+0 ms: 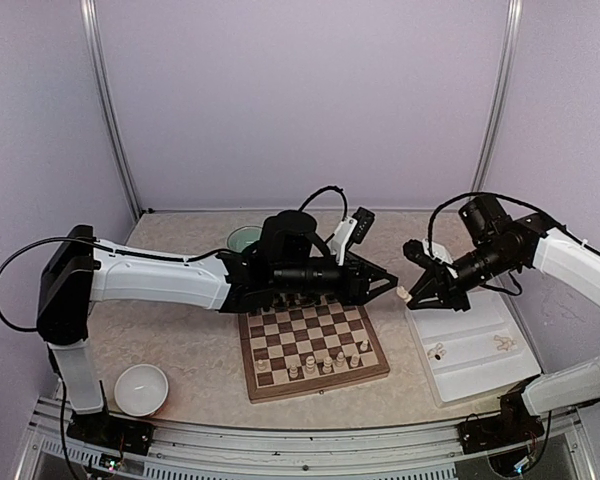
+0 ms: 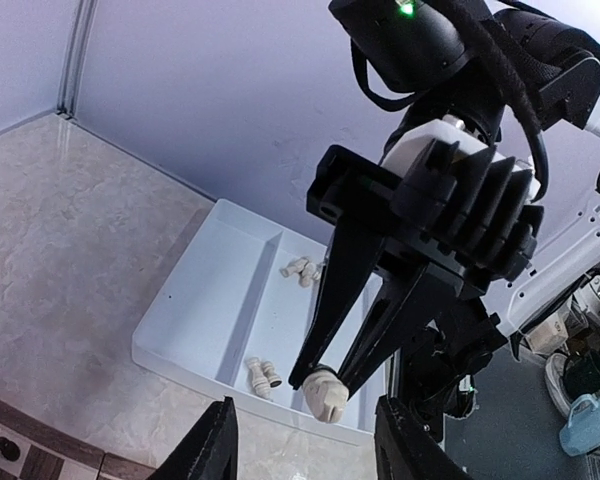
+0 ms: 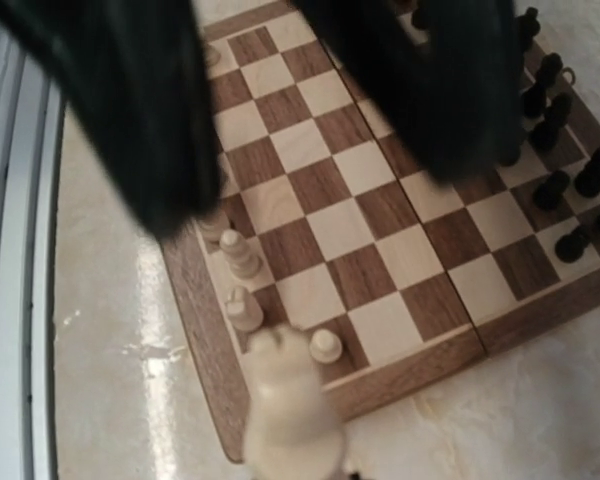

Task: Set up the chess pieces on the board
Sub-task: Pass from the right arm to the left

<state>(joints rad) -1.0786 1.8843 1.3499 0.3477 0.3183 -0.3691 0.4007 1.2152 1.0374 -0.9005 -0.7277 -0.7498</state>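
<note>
Pinches, in the right claw (image 1: 411,297), one small light cream-coloured wooden chess piece (image 2: 325,392); jaws narrow, closed on it at the very tips. Presents a rounded, turned body, pale and smooth; blurs in the right wrist view, so finer shape cannot be told. Hangs clear of the beige marbled tabletop (image 1: 180,335), over the strip between the right edge of the square wooden chessboard with dark brown and pale checkered squares and a brown border (image 1: 320,388) and the white rectangular plastic tray (image 1: 480,378).

Reaches from the left across the far side of the chessboard with the left claw (image 1: 390,284), tips just beside the held chess piece. Stands with black fingers (image 2: 212,448) apart, moderately wide, nothing gripped; held chess piece in line with the gap, contact not discernible.

Carries, on the chessboard, several cream chessmen (image 1: 325,362) upright in the near rows toward the right side, and dark brown chessmen (image 1: 298,298) along the far edge, partly hidden under the left arm. Contains, in the tray, two small groups of loose cream chessmen (image 1: 438,351) lying on their sides, well apart from each other. Includes a round white bowl (image 1: 141,389) at the near left of the tabletop.
</note>
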